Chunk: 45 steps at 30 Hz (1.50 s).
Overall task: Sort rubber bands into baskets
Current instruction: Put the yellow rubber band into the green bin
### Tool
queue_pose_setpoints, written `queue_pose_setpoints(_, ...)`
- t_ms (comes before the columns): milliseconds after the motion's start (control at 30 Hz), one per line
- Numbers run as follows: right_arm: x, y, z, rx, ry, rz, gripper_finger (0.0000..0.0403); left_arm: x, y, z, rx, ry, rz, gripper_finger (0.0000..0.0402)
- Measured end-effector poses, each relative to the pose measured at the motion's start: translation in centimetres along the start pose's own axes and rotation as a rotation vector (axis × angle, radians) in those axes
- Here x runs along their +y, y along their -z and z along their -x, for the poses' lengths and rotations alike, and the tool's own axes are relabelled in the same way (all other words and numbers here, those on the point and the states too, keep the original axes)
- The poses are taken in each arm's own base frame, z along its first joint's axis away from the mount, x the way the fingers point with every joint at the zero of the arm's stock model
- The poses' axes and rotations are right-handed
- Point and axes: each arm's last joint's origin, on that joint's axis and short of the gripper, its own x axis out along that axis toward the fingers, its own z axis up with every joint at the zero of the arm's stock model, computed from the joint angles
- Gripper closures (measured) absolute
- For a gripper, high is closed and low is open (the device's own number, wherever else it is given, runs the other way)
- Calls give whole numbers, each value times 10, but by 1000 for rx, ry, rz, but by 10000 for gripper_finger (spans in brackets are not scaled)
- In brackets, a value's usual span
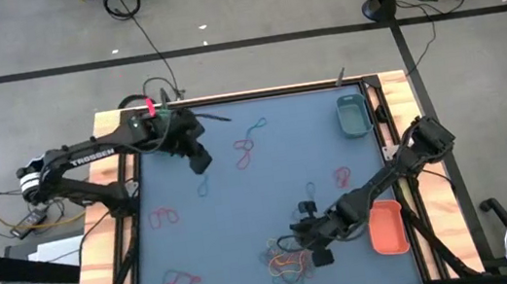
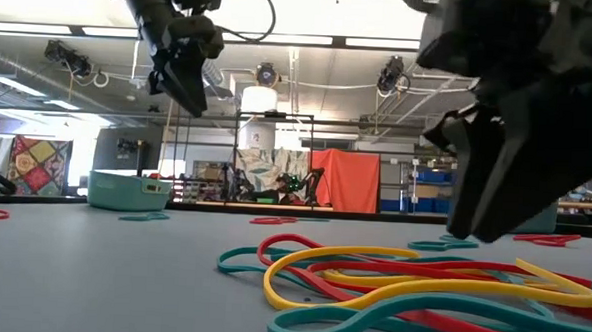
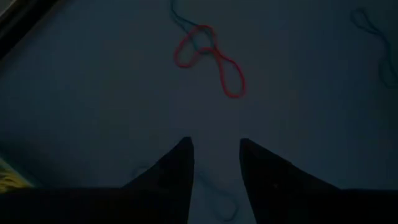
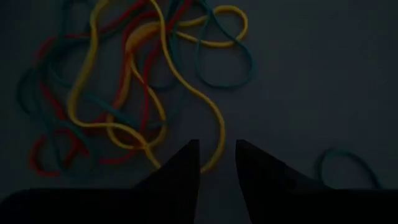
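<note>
Right tool (image 4: 217, 155) open over tangled rubber bands (image 4: 130, 93) — yellow strand between fingertips

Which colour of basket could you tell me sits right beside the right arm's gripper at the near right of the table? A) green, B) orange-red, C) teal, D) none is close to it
B: in the high view the orange-red basket lies just beside the right gripper, which hovers over the tangled pile of rubber bands, while the teal basket sits at the far edge.
</note>
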Motion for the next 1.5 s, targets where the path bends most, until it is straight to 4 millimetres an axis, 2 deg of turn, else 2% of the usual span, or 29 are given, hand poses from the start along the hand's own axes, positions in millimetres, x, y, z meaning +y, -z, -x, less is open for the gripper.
queue_pose_setpoints(433,-16,-10,-10,-72,-38,244,289,-34,9,2,-26,22,-31,269)
queue_pose_setpoints(667,-16,-7,-26,-48,-144,294,284,-37,9,2,-41,10,-7,269)
queue_pose_setpoints(867,-18,-9,-28,-69,-132,318,285,-37,8,2,-54,6,17,269)
queue_pose_setpoints(1000,-18,-10,-31,-76,-207,372,308,-37,7,2,-67,-4,21,269)
queue_pose_setpoints(1267,-17,-5,-40,-43,-257,360,392,-37,6,2,-83,3,46,269)
queue_pose_setpoints(1400,-22,-11,-29,-53,-220,247,395,-38,6,2,-74,21,48,269)
queue_pose_setpoints(1500,-28,-18,-12,-90,-169,206,397,-40,6,2,-62,69,42,269)
